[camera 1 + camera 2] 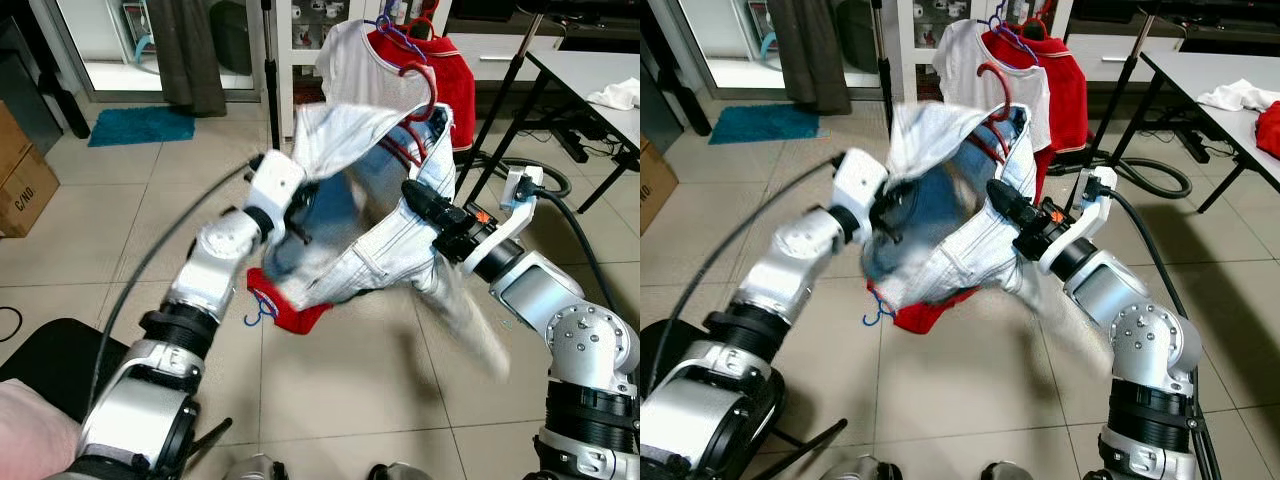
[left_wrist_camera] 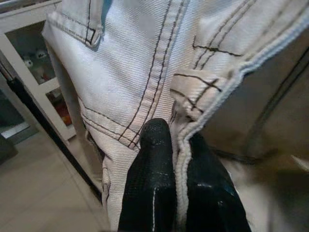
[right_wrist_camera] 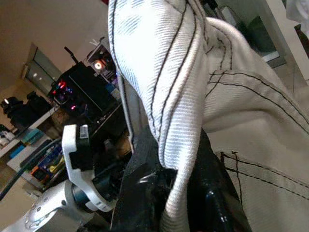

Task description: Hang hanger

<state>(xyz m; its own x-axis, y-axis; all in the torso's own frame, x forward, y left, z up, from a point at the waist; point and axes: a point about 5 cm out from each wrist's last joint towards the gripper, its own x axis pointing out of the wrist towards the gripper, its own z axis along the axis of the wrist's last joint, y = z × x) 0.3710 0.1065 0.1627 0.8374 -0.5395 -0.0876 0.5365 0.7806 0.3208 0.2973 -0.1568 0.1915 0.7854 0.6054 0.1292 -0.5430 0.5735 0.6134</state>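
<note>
Silver arms (image 1: 215, 262), black cables, black textured jaws

Tiled floor (image 1: 360, 400) carries a red garment (image 1: 290, 310), blue hanger (image 1: 258, 305) apparently on it. Teal mat (image 1: 142, 125) at far-left edge.

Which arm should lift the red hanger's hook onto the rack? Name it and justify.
Right, probably. The right gripper pinches the white garment just under the red hanger, nearest the hung shirts. The left gripper clamps the garment's far edge, farther from the hook.
</note>
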